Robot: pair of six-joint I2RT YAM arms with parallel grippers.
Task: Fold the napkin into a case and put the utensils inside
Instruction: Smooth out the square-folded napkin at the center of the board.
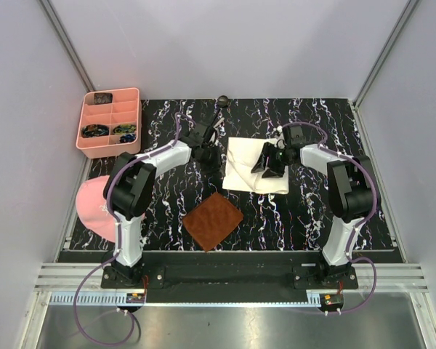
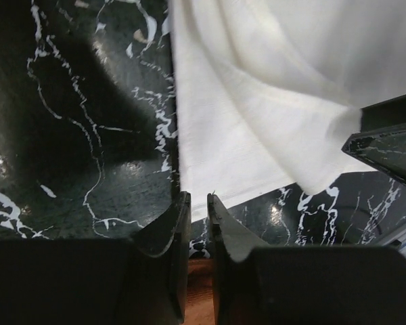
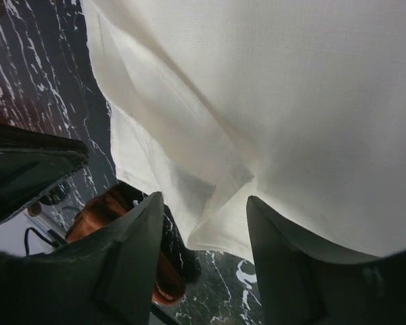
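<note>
Top external: napkin (image 1: 241,167) plain; pink cap (image 1: 91,202) print, perhaps lettering, illegible

The top external camera sits high above and behind the arm bases. It looks down from far on the black, white-veined marble-look bench (image 1: 298,211), with the large soft cream-white cloth napkin (image 1: 240,163) near its middle. The left wrist camera is close at the napkin's left edge and faces across it over the left end effector (image 2: 197,203). The right wrist camera looks at the napkin from very near, over the right end effector (image 3: 204,210). All three views share the napkin.
</note>
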